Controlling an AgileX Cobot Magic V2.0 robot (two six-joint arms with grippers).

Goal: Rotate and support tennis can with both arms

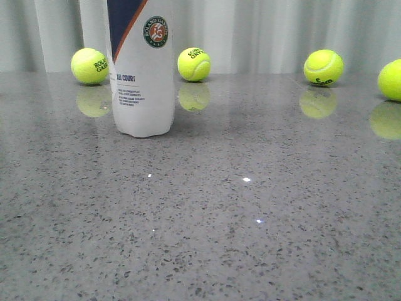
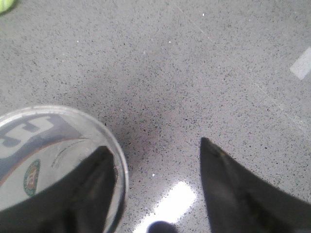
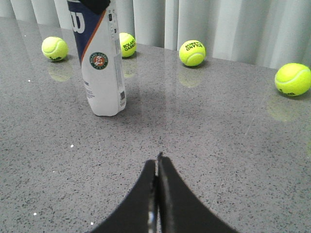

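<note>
The tennis can [image 1: 141, 69] stands upright on the grey table [image 1: 250, 238], at the left. Above its top, the left gripper [image 2: 155, 160] is spread, perhaps touching it. The right gripper [image 3: 157, 167] is pressed together, well apart.

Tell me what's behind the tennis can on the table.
Behind the tennis can, near the curtain, lie two tennis balls: one to its left, one to its right. Neither touches it. Whatever lies directly behind the can's body is hidden in both the front and right wrist views.
</note>
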